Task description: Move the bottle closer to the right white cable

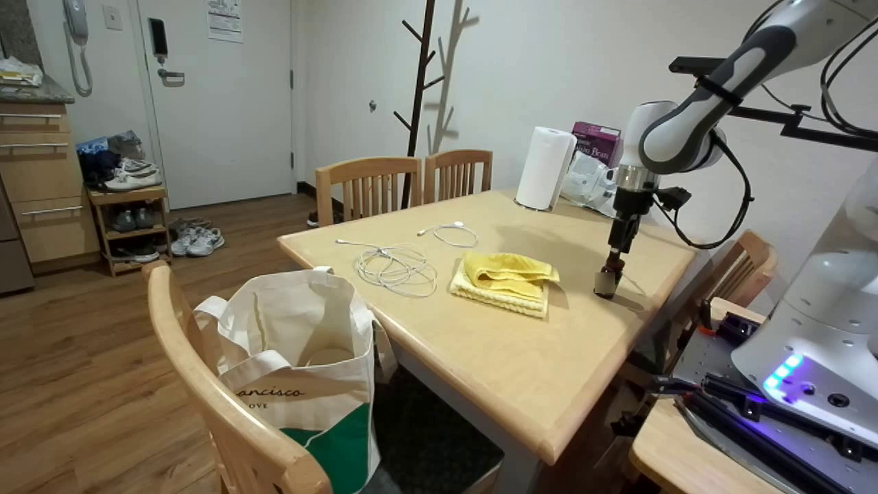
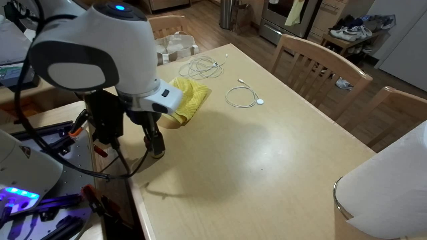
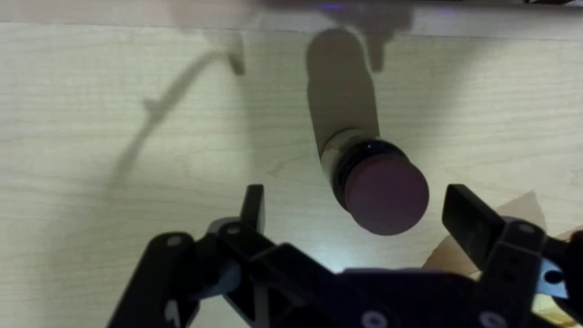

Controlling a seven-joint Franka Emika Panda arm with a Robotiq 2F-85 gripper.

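Observation:
The bottle [image 1: 606, 283] is small and dark with a pale label, upright near the robot-side table edge. In the wrist view its dark reddish cap [image 3: 387, 195] sits between the fingers, closer to the right one, with gaps on both sides. My gripper [image 3: 353, 205] is open and lowered over the bottle. In an exterior view the fingers [image 2: 155, 143] hide most of the bottle, and its base [image 2: 159, 155] shows below them. The right white cable, a small loop with a round white puck, lies across the table in both exterior views [image 1: 458, 245] [image 2: 243, 106].
A larger coiled white cable [image 1: 392, 266] lies left of the loop. A folded yellow cloth [image 1: 504, 281] lies between the bottle and the cables. A paper-towel roll [image 1: 546, 168] stands at the back, beside a plastic bag [image 1: 588, 182]. Chairs and a tote bag [image 1: 302, 322] surround the table.

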